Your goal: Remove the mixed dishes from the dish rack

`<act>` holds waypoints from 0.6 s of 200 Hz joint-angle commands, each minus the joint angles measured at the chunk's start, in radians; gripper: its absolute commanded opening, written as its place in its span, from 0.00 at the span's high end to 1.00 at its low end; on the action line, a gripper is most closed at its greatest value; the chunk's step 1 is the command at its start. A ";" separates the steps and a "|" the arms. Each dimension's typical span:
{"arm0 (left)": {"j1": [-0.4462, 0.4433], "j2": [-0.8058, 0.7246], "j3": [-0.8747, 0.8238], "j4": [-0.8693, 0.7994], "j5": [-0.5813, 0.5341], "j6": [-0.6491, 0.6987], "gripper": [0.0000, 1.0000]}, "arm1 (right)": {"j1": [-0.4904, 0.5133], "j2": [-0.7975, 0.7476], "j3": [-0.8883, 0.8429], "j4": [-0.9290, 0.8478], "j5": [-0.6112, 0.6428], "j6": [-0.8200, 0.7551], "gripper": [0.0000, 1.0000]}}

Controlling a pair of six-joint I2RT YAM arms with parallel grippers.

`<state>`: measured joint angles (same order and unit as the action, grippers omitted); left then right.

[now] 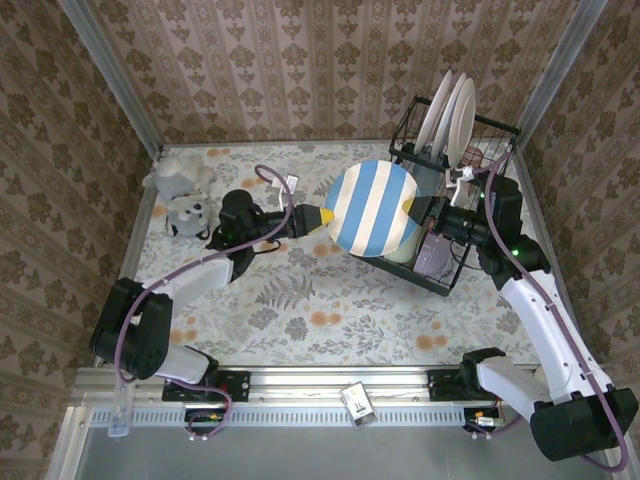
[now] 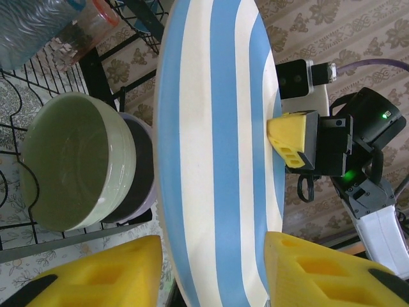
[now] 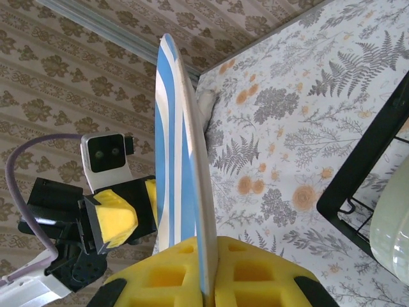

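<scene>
At the far left two grey plush toys [image 1: 183,192] lay on the flowered tablecloth [image 1: 300,300], out of the way and no part of the job. Next came the left gripper [image 1: 322,217], reaching rightward at the height of the plate. Its jaws stood part-way open astride the left rim. The yellow pads [image 2: 307,268] sat one on each face, very near the china, but I could not tell whether they pressed on it.

The blue-and-white striped plate [image 1: 372,208] hung roughly flat in the air between the two arms, just left of the rack and clear of the cloth. The right gripper [image 3: 206,272] had the opposite rim pinched tight between its closed fingers and, as far as I could judge, carried all the weight. It looked to me like a hand-over. The plate was held roughly level so each pincer could bite a thin edge, and the left arm had the open cloth on its side to set it down.

Furthest right stood the black wire dish rack [image 1: 500,130]. Three white plates [image 1: 447,112] stood in its upper slots, and a pale green bowl [image 2: 77,160] nested against a lavender bowl [image 2: 144,163] lower down, all yet to be unloaded.
</scene>
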<state>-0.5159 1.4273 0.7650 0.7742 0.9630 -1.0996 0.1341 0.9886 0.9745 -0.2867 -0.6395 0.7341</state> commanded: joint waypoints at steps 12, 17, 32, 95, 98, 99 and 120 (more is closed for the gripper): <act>-0.013 0.004 0.037 0.003 -0.029 0.004 0.58 | 0.013 0.011 -0.001 0.087 -0.038 0.024 1.00; -0.015 0.004 0.037 0.001 -0.031 0.006 0.59 | 0.015 0.013 -0.002 0.090 -0.039 0.024 1.00; -0.016 0.005 0.043 -0.019 -0.039 0.012 0.62 | 0.019 0.018 -0.004 0.101 -0.041 0.030 1.00; -0.019 0.005 0.045 -0.040 -0.077 -0.004 0.96 | 0.043 0.035 -0.004 0.119 -0.046 0.031 1.00; -0.019 0.003 0.044 -0.039 -0.080 -0.009 0.98 | 0.044 0.035 -0.004 0.119 -0.046 0.030 1.00; -0.019 0.004 0.043 -0.038 -0.081 -0.010 0.99 | 0.045 0.035 -0.004 0.119 -0.047 0.030 1.00; -0.019 -0.012 0.027 -0.006 -0.111 -0.047 1.00 | 0.047 0.032 -0.002 0.111 -0.038 0.021 1.00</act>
<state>-0.5278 1.4277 0.7834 0.7265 0.8955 -1.1561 0.1619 1.0172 0.9710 -0.2073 -0.6437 0.7361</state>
